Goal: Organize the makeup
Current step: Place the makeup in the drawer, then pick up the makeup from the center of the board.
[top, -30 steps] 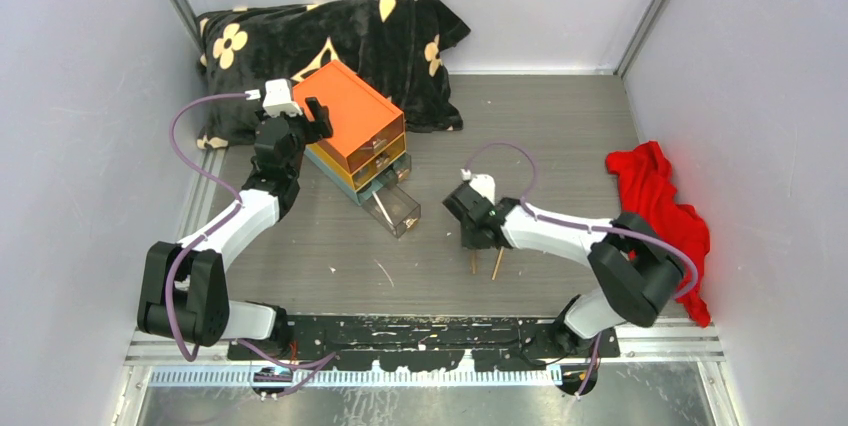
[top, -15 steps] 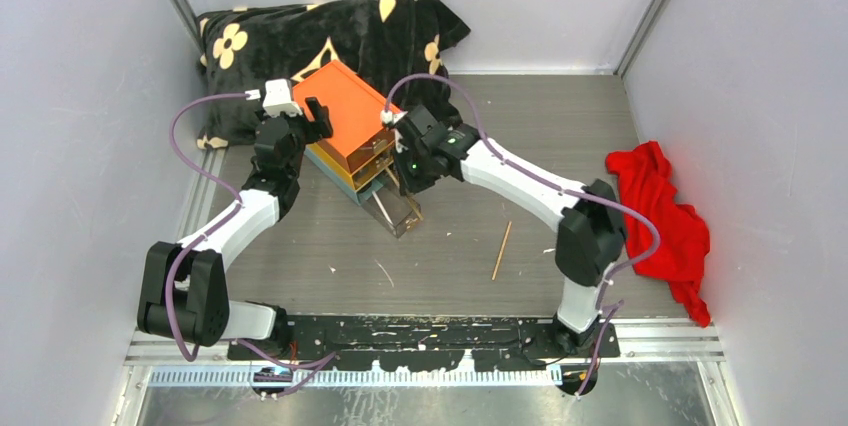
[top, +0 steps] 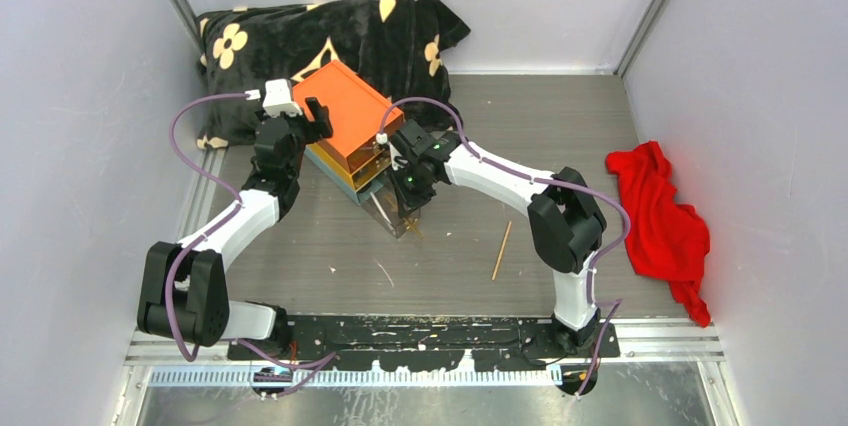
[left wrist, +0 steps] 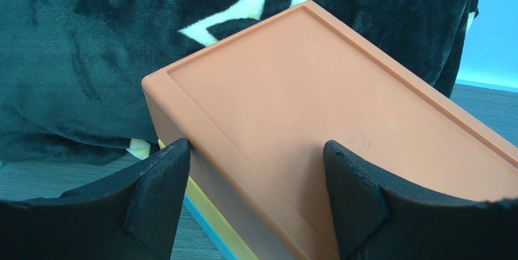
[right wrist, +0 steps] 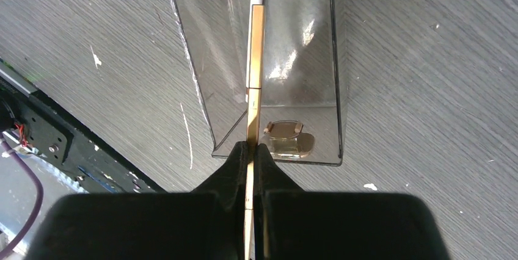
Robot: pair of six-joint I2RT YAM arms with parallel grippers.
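Item under inspection: tan brush. It is thin and stiff, judged very light and smooth-sided, so it may swivel or slide in a pinch. It is best taken on the handle, clear of the bristles. The right claw is clenched on that handle. The long axis runs straight out from the claw, in line with the clear drawer, far end pointing towards the orange box. The brush sits over the open drawer; contact with its floor cannot be confirmed. The left claw is spread wide astride the box's corner. A second brush lies loose on the tabletop.
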